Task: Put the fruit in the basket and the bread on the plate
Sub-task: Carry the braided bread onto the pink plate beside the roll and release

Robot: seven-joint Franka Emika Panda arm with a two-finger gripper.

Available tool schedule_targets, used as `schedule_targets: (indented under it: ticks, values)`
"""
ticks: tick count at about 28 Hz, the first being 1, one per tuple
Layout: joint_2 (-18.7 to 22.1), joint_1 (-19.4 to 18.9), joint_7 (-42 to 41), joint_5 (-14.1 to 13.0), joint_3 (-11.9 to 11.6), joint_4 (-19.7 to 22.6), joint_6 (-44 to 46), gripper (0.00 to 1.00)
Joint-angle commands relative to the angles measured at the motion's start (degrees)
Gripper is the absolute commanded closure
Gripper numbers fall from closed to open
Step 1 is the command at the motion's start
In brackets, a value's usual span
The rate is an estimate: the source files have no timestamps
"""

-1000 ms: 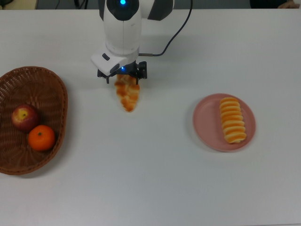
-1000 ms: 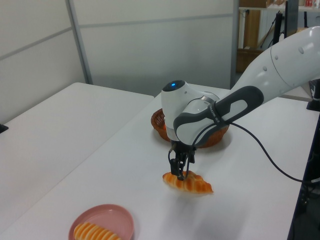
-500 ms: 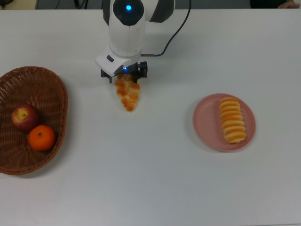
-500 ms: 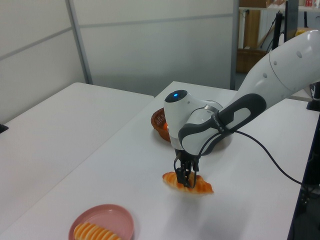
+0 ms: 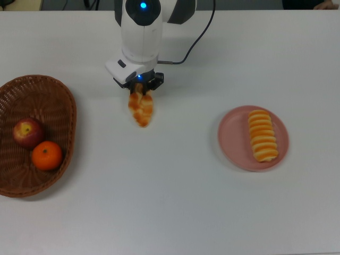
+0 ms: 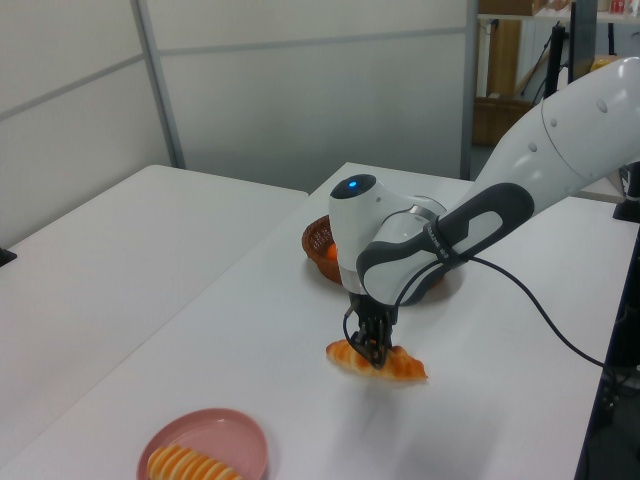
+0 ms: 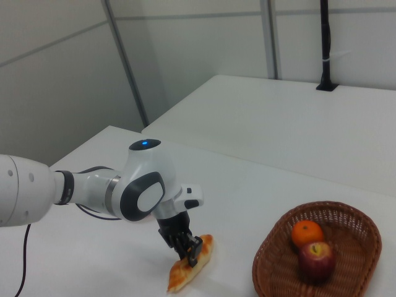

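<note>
At the top view's upper centre the gripper pinches the middle of the braided pastry lying on the table, while the ribbed roll rests on the pink plate at right and the apple and tangerine sit in the basket at left.

In the top view we find the basket at the tabletop's left edge. The apple and the tangerine lie inside it, touching, the tangerine nearer the bottom of the top view. Near the middle, toward the top, the braided pastry lies on the tabletop, its middle between the fingers of the gripper, which stands directly over it. Well apart on the top view's right sits the plate, with the ribbed roll lying on it lengthwise.
</note>
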State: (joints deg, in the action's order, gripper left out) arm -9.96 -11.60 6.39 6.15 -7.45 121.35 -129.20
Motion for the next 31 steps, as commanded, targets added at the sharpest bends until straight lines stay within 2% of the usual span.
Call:
schedule_targets:
  ticks: [1,6,10,12,19,21,26,29,31]
  values:
    - [1.08,0.17,2.14,-1.49,-0.28,-4.35,3.33,1.0]
    - [0.91,-0.35,2.31,-5.61,0.25,-10.86,7.72,1.0]
    - [0.56,-1.32,3.89,-6.68,1.3,-13.94,8.0,1.0]
    - [-1.28,-1.85,7.13,-6.42,3.32,-16.57,7.64,1.0]
    - [-6.91,-2.64,13.64,-3.87,9.12,-23.43,7.2,1.0]
    - [-8.75,-4.73,17.66,-1.68,10.0,-25.45,6.59,1.0]
    - [-11.83,-8.6,24.79,1.84,10.0,-26.6,1.25,1.0]
    - [-13.59,-10.63,27.26,3.07,10.0,-26.6,-1.23,1.0]
    - [-15.95,-12.3,30.24,5.52,10.0,-26.69,-2.98,1.0]
